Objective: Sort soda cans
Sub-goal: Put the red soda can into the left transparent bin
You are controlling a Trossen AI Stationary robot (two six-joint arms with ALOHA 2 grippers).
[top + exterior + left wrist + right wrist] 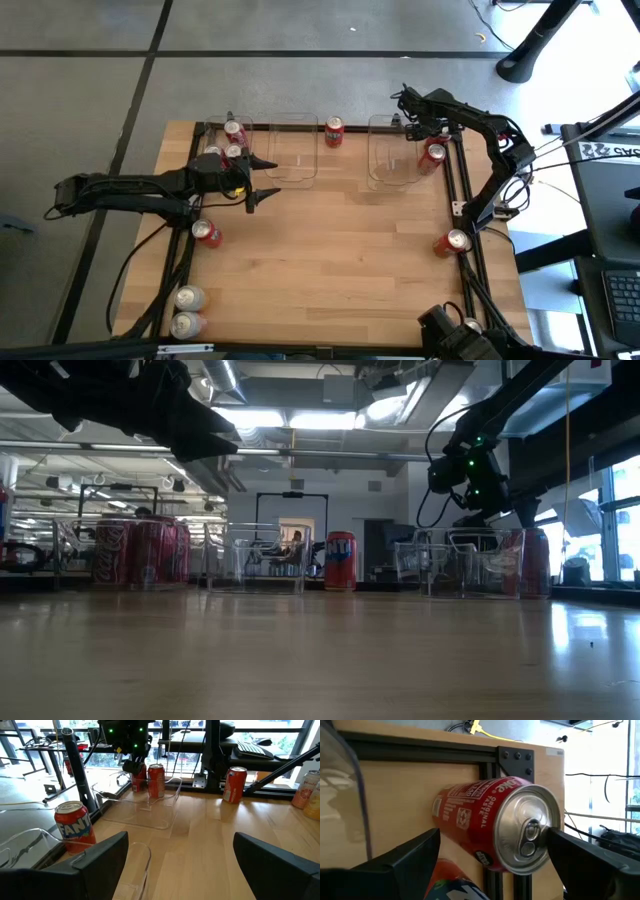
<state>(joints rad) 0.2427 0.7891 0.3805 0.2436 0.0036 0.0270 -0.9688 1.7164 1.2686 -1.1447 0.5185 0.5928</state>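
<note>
A pale wooden plank worktop (340, 260) edged with black metal framing stands on a grey tiled floor (80, 90) crossed by dark seams. Beyond it, long ceiling strip lights (290, 420) glow under exposed ducting, and tall bright windows (610, 510) line one side.

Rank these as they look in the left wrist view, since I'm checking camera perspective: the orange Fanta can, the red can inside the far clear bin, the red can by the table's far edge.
1. Orange Fanta can, largest because nearest.
2. Red can by the far edge.
3. Red can in the clear plastic bin, smallest.
</note>
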